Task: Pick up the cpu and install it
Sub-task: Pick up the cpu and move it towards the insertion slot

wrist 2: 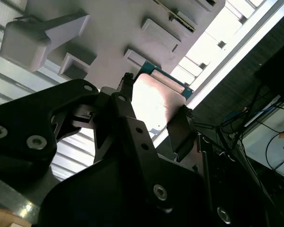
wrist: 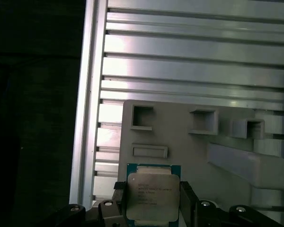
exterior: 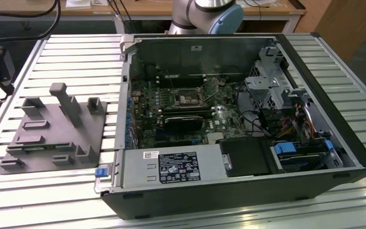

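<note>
1. A grey plastic fixture (exterior: 53, 129) of raised blocks and pockets lies at the nine o'clock of an open black computer case (exterior: 234, 200) in the exterior view.
2. The black two-fingered tool (wrist: 152, 187) is clenched on the cpu (wrist: 153, 198), a pale silver square chip with a teal rim, held well up, off to the left of the fixture.
3. A slatted aluminium surface (exterior: 75, 52) carries both the fixture and the case.

Your arm (exterior: 186, 19) is the usual silver tubing with a pale blue joint cap (exterior: 230, 16). The end effector (wrist 2: 156, 97) is all matte black: chunky linkage plates (wrist 2: 23, 123), slim fingers (wrist 2: 130, 120), and shiny round screw heads (wrist 2: 161, 191) dotted around.
</note>
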Tool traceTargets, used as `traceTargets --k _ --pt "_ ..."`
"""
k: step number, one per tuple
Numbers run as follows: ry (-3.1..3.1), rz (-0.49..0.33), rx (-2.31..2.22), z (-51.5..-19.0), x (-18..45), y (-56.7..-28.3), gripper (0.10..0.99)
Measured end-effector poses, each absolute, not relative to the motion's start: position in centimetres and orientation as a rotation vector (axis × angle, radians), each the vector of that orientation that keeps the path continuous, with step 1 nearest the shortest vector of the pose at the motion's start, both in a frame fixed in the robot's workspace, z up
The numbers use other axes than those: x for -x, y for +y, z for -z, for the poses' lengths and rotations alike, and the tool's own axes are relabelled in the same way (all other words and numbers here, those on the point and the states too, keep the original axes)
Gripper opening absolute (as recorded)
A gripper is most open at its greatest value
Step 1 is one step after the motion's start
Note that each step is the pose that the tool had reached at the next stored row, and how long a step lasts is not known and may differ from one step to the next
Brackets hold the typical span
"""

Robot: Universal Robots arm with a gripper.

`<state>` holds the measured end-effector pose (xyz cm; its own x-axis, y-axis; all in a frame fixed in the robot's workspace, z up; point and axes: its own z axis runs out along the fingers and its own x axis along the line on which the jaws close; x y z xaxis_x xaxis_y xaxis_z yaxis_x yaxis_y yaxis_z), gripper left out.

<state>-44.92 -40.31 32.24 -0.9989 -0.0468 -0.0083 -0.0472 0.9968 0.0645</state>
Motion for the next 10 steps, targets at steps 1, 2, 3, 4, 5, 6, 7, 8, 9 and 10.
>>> traceTargets --k 1,2,3,4,5,6,7,8,9,10 --pt "3.132 -0.102 0.074 -32.4 44.9 -40.3 0.541" --pt "3.132 -0.102 0.074 -32.6 44.9 -40.3 0.541" --pt "3.132 -0.102 0.074 -32.8 44.9 -40.3 0.541" --pt "3.132 -0.102 0.074 -33.0 44.9 -40.3 0.541" --pt "3.132 -0.102 0.074 -33.2 44.9 -40.3 0.541" --pt "3.132 -0.102 0.074 -33.4 44.9 -40.3 0.541" --pt "3.132 -0.102 0.074 -33.7 44.9 -40.3 0.541" --pt "3.132 -0.102 0.074 -33.9 44.9 -40.3 0.541" --pt "3.132 -0.103 0.074 -34.1 44.9 -40.3 0.541" --pt "3.132 -0.103 0.074 -34.4 44.9 -40.3 0.541"
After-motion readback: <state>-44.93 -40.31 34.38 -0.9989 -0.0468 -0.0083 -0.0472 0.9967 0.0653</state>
